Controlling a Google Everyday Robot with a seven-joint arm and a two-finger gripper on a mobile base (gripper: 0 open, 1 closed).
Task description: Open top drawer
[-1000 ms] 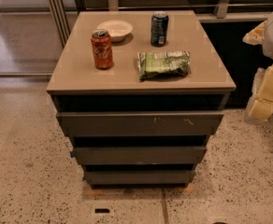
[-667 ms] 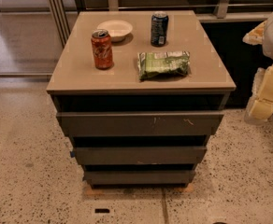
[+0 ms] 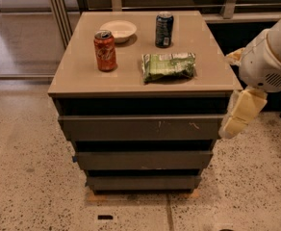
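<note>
The top drawer [image 3: 140, 128] is the widest of three dark grey-brown flat fronts under the tan cabinet top [image 3: 73, 76]. It has small pale scratches right of centre and a dark gap above it. Its front stands slightly proud of the two below. My gripper [image 3: 236, 119], pale yellow under a white arm housing [image 3: 268, 64], hangs at the cabinet's right side. It is level with the top drawer's right end and close beside it. Whether it touches the drawer does not show.
On the cabinet top stand a red soda can [image 3: 105, 50], a dark can [image 3: 164, 30], a white bowl [image 3: 118, 30] and a green chip bag [image 3: 168, 66]. Two narrower drawers [image 3: 143, 160] sit below. Speckled floor [image 3: 25, 177] surrounds the cabinet; metal railings stand behind.
My arm and gripper have moved left and down, from near the right frame edge to beside the top drawer's right end. The drawers and tabletop objects have not moved.
</note>
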